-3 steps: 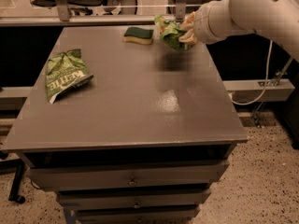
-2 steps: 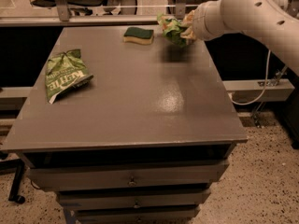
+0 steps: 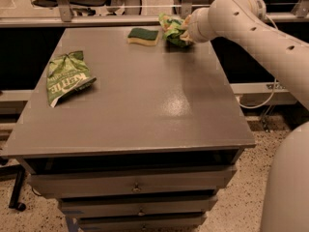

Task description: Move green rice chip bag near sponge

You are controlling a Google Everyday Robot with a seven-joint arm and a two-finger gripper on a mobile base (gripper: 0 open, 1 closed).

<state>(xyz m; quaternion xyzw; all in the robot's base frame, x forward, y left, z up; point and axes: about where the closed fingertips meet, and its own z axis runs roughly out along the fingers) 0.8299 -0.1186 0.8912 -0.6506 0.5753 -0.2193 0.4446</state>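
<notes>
The green rice chip bag point(image 3: 172, 29) is a crumpled light-green bag at the far right of the table, right beside the sponge point(image 3: 143, 36), which lies flat with its dark green top up. My gripper point(image 3: 184, 32) comes in from the right on the white arm and is shut on the bag's right side, holding it low at the table's far edge. A narrow gap separates bag and sponge.
A flatter green Kettle bag point(image 3: 65, 76) lies at the table's left side. The grey table point(image 3: 145, 105) has drawers beneath. A rail and chair legs stand behind the far edge. The white arm point(image 3: 260, 37) spans the right side.
The gripper with the bag has moved a little farther back and down toward the table, ending beside the sponge. The sponge and Kettle bag have not moved.
</notes>
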